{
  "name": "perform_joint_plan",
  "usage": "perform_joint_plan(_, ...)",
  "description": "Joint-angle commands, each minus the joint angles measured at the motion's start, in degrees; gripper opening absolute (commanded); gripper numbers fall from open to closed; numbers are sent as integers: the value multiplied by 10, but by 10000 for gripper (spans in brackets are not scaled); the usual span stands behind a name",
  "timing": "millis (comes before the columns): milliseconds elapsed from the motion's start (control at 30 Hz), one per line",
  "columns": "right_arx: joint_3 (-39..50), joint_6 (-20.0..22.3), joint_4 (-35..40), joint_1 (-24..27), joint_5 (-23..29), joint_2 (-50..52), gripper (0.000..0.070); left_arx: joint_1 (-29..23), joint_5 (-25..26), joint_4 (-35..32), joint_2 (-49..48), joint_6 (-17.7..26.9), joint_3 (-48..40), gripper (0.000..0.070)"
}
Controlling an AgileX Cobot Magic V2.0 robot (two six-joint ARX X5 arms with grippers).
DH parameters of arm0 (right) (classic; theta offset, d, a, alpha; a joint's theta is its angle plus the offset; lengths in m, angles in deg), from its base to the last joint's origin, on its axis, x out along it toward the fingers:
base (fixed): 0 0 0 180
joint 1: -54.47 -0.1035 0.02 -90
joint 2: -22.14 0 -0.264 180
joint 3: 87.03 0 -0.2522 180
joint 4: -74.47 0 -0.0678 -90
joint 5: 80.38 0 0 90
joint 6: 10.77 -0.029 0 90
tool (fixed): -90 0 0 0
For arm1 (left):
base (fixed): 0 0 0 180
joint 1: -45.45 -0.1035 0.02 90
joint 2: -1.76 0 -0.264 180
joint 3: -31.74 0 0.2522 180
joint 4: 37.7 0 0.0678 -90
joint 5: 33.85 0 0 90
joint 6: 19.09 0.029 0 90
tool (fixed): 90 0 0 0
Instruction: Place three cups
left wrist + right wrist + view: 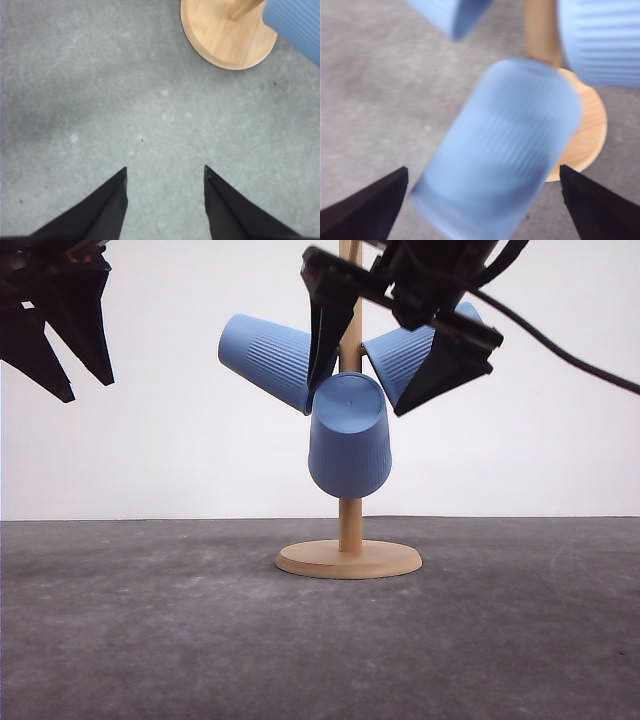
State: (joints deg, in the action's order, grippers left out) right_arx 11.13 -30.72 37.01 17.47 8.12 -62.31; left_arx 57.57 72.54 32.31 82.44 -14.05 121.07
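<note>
You see the right pincer covering part of the wooden stand's pole and part of the right cup. The middle cup looks blurry up close. The left pincer is cut off by the edge.

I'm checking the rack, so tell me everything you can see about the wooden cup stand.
The wooden stand looks like pale, smooth wood: a round flat base on the grey table and one slim upright post. Three blue cups hang on it, mouths down or tilted. The right gripper hangs open around its upper part.
</note>
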Motion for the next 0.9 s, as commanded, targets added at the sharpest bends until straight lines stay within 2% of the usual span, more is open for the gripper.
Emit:
perform_joint_plan(0, -10, -1, 10, -1, 1, 14, 617, 1, -1, 0, 4, -2, 13, 276)
perform_joint_plan(200, -10, 17, -11, 17, 18, 58, 617, 0, -1, 11, -3, -1, 17, 276)
perform_joint_plan(400, -9, 68, -91, 46, 43, 107, 617, -14, -7, 11, -36, -1, 17, 275)
perform_joint_plan(633, -9, 139, -200, 95, 41, 196, 617, -47, -86, 31, -107, -15, 17, 275)
perform_joint_plan(867, 8, 187, -276, 163, 3, 316, 617, -70, -115, 70, -163, -17, 17, 275)
